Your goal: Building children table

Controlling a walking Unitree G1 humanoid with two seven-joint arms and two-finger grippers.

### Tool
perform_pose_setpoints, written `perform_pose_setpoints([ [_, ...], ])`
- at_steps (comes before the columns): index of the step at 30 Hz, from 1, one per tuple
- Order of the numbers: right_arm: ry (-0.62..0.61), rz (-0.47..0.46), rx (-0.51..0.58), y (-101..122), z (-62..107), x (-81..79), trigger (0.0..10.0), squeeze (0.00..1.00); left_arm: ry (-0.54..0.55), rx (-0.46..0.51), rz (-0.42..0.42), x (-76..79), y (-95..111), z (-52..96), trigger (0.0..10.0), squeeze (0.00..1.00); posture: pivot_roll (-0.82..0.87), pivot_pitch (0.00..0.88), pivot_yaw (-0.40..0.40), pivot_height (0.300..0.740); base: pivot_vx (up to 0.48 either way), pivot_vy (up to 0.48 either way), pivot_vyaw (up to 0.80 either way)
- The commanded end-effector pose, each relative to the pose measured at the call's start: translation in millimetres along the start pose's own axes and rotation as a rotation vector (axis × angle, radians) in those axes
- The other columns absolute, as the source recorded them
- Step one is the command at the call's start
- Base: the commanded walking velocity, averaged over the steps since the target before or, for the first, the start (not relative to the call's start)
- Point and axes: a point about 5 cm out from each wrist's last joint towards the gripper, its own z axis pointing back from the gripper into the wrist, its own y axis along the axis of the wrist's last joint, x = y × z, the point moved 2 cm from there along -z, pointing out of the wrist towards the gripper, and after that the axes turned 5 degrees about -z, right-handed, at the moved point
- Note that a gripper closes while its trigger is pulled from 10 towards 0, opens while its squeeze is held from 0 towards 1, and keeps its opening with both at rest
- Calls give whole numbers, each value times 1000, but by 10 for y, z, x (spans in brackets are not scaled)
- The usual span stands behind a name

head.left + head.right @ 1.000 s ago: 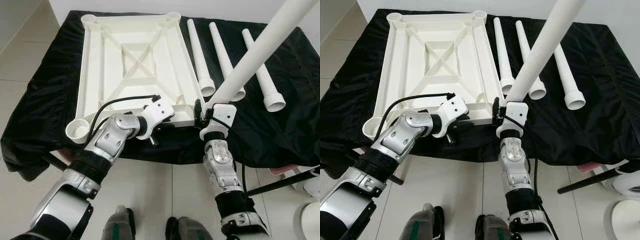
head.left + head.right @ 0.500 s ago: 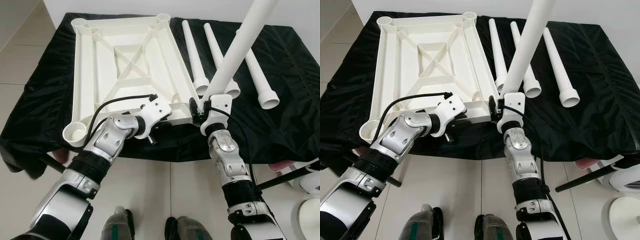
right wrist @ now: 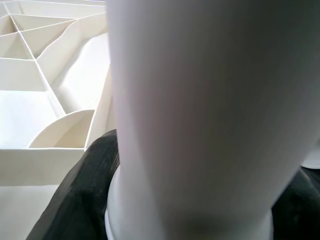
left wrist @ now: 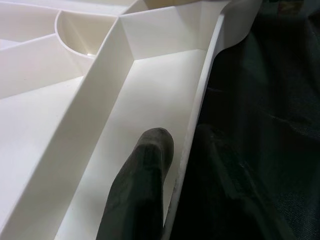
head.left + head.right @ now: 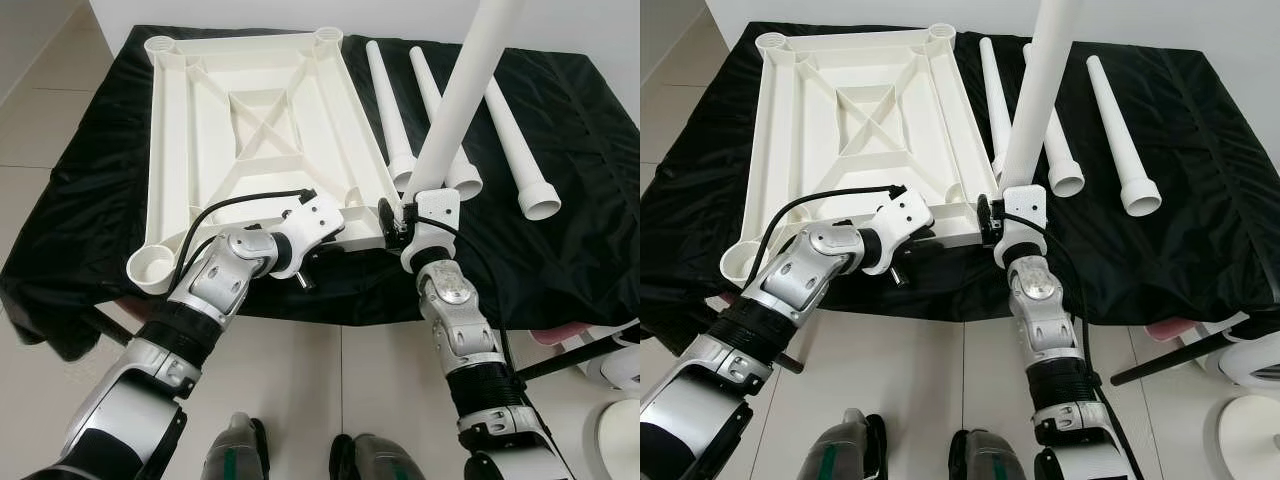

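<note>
The right gripper [image 5: 400, 215] clenches a white table leg [image 5: 462, 95]; the left gripper [image 5: 335, 238] pinches the tabletop [image 5: 250, 130] rim between its fingers [image 4: 142, 185].

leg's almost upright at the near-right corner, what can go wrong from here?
1. The right hand grips the held leg at its very base, so the long upper part could swing and tilt on the way into the corner socket.
2. The left hand only pinches the tabletop's near rim; pushing down could slide it on the black cloth.
3. A wide swing might knock the three spare legs beside it.
</note>
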Motion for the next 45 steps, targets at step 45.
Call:
perform_pose_setpoints([
  [45,-265,-121,-245,-777,287,286,10000,0,-38,16,2,52,43,21,10000,0,106,165,-7,740,0,0,0],
])
